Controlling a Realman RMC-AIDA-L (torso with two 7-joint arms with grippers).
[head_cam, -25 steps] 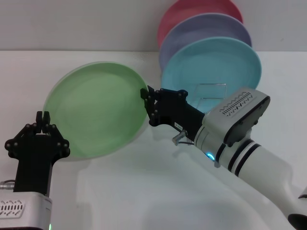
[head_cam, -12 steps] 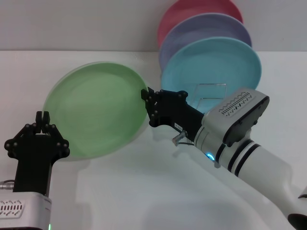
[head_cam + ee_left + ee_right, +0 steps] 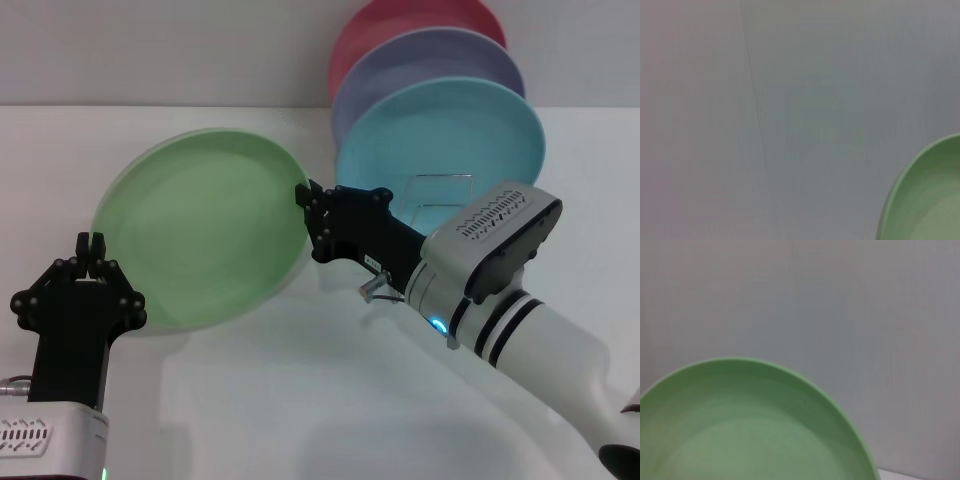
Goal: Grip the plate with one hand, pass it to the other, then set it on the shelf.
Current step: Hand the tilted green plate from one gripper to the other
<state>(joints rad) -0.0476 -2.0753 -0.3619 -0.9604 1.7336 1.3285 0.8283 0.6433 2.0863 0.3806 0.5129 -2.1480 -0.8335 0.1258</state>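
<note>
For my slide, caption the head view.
Right gripper holds the green plate by its rim; left gripper still grips it too.

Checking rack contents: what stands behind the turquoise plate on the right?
Behind the turquoise plate stands a lavender plate, and behind that a pink plate; only their upper arcs show. Their lower halves are covered. The wire shelf shows in front.

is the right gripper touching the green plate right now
Touching: in the head view the right gripper is clamped on the green plate's right rim, holding it tilted.
</note>
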